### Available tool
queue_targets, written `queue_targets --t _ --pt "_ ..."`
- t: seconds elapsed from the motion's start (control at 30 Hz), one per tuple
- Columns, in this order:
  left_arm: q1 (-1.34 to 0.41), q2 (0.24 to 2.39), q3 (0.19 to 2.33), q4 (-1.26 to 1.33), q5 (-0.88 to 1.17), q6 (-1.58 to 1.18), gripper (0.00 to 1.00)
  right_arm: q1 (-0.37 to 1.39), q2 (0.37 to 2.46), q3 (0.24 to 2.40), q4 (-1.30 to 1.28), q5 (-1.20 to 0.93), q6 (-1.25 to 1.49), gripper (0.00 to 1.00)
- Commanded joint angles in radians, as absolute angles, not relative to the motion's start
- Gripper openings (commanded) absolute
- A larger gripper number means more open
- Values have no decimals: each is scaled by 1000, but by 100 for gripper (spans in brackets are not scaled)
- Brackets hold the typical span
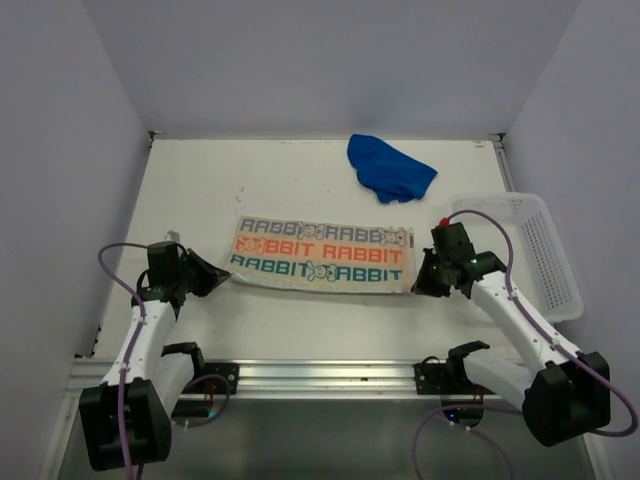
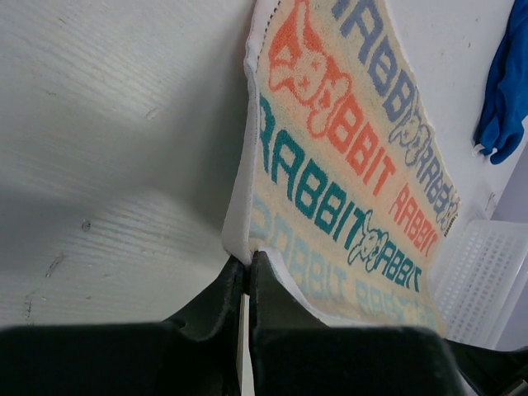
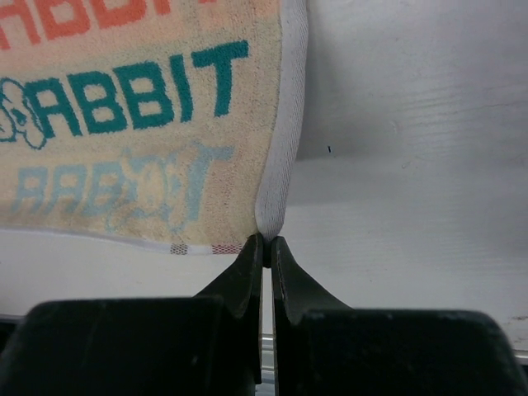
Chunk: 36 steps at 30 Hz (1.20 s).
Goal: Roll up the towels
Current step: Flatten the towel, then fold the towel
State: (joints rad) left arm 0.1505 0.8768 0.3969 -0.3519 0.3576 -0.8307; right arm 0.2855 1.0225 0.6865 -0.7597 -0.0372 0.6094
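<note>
Top external view: on the white table (image 1: 200,190) the patterned towel (image 1: 322,256) lies spread flat in the middle, a long terry strip with RABBIT lettering. The left gripper (image 1: 222,276) is closed tight on its near left corner, and the right gripper (image 1: 418,285) pinches its near right corner at the white hem. A white mesh basket (image 1: 545,250) stands at the right edge. The blue towel (image 1: 390,170) lies crumpled near the far wall, well apart from both grippers.

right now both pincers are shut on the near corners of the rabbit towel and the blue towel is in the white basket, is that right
No: the blue towel lies on the table, outside the white basket, as the top view shows. The left pincer and right pincer do grip the rabbit towel at its near corners.
</note>
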Motion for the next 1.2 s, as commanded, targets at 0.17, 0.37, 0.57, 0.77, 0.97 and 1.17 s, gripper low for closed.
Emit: queue_targets --t 0.17,0.37,0.57,0.77,0.97,1.17 --pt "164 962 486 -238 350 -885 0 273 1127 827 -755 -2 617 0" --pt "164 1014 528 -190 361 -911 0 262 1190 896 -750 -2 611 0" --pt "164 1080 554 -146 367 -936 0 241 1244 940 -741 14 609 0" --pt "164 1158 564 -81 376 -931 0 222 1273 959 -721 17 621 0" --pt "164 1216 609 -55 373 -937 0 206 1319 983 -703 20 615 0" --pt "164 1253 649 -49 373 -951 0 192 1348 996 -684 15 618 0"
